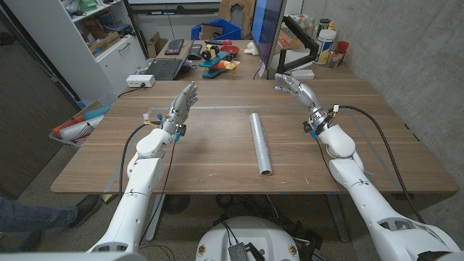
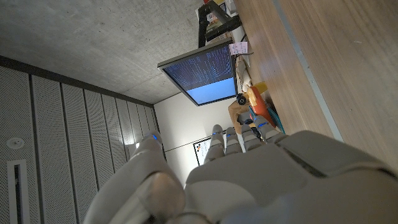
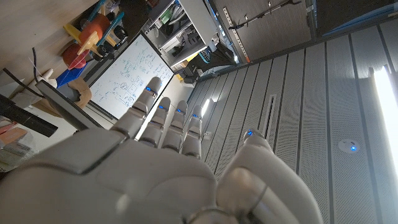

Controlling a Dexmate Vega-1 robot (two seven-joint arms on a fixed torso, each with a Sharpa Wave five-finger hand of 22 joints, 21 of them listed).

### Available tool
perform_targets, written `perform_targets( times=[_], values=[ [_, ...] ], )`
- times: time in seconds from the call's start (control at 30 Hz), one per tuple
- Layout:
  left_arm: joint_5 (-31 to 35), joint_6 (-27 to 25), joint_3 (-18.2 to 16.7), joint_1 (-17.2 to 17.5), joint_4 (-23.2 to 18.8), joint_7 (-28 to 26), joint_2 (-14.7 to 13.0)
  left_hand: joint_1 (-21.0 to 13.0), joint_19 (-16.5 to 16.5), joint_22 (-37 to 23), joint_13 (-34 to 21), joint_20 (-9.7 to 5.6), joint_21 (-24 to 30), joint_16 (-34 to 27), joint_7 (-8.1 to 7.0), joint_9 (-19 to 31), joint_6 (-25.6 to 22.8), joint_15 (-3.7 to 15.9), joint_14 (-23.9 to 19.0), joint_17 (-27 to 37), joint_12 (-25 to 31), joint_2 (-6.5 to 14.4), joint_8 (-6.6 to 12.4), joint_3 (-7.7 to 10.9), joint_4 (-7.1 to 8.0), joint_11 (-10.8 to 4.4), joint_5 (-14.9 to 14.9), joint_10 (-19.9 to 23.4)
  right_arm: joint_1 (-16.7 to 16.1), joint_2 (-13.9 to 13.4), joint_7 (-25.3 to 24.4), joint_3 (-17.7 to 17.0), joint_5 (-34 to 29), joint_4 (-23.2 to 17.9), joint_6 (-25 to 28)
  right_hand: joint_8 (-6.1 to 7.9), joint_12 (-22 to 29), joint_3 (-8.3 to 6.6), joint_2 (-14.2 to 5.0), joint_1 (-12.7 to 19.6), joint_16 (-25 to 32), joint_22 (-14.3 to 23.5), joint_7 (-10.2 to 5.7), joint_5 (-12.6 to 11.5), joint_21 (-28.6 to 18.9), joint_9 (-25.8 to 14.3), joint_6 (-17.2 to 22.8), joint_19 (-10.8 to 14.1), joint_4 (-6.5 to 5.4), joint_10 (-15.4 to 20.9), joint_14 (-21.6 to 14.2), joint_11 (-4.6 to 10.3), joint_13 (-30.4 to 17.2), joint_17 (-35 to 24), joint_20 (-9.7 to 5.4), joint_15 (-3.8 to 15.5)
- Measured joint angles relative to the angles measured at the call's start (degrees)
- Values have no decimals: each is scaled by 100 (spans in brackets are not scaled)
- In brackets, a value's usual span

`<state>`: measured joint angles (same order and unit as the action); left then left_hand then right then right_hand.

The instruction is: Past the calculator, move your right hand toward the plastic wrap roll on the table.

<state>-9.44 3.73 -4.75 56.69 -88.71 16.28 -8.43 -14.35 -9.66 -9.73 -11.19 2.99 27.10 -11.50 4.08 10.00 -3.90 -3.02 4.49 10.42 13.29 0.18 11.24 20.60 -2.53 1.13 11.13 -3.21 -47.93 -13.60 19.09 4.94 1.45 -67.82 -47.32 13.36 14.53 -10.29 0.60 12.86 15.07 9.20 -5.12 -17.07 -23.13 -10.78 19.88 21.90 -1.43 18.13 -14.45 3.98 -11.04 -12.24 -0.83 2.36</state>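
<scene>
1. Across the middle of the head view, the wooden table (image 1: pixel 217 174) spans most of the frame, with both arms coming in from the lower corners.
2. The plastic wrap roll (image 1: pixel 260 142) lies on the table just right of centre, running lengthwise from the near edge toward the far side, apart from both hands.
3. The left hand (image 1: pixel 185 100) is raised at centre left, fingers extended and apart, holding nothing; in the left wrist view its palm side shows with straight fingertips.
4. The right hand (image 1: pixel 290 85) is raised at upper right of centre, beyond the roll's far end and to its right, fingers spread and empty; the right wrist view shows its palm side with fingers apart.
5. Farther back, at the top of the frame, a monitor (image 1: pixel 267 32) stands at the far table edge.
6. A keyboard (image 1: pixel 164 69) and coloured toys (image 1: pixel 220 59) sit beyond the table at upper left of centre.
</scene>
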Motion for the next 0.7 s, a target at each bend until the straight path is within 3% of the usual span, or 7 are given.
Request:
perform_targets(
  times=[0.43, 0.7],
  values=[
    [-45, 28, -24, 2, 48, 35, -2, 0, -31, 0, 0, 30, -22, 0, 0, 28, 1, 0, 0, 0, 0, 0, 0, 0, 0, 0, 0, 0, 53, -12, -321, 84, -511, 27, -301, 0, -35, -1, 0, 0, 0, 0, -14, -81, 74, 0, 75, 37, 49, 11, -62, 10, 0, 27, -19, 0],
    [-54, 44, -27, -5, 85, 44, -5, 0, -2, 0, -1, 62, -43, 0, 0, 28, 1, 0, 0, 0, 0, 0, 0, 0, 0, 21, 0, 21, 57, -32, -533, 119, -830, -5, -414, 0, -80, -1, 0, 0, 0, 0, -71, -132, 250, 0, 133, -82, 48, 72, -61, 72, 0, 26, 264, 0]
  ],
)
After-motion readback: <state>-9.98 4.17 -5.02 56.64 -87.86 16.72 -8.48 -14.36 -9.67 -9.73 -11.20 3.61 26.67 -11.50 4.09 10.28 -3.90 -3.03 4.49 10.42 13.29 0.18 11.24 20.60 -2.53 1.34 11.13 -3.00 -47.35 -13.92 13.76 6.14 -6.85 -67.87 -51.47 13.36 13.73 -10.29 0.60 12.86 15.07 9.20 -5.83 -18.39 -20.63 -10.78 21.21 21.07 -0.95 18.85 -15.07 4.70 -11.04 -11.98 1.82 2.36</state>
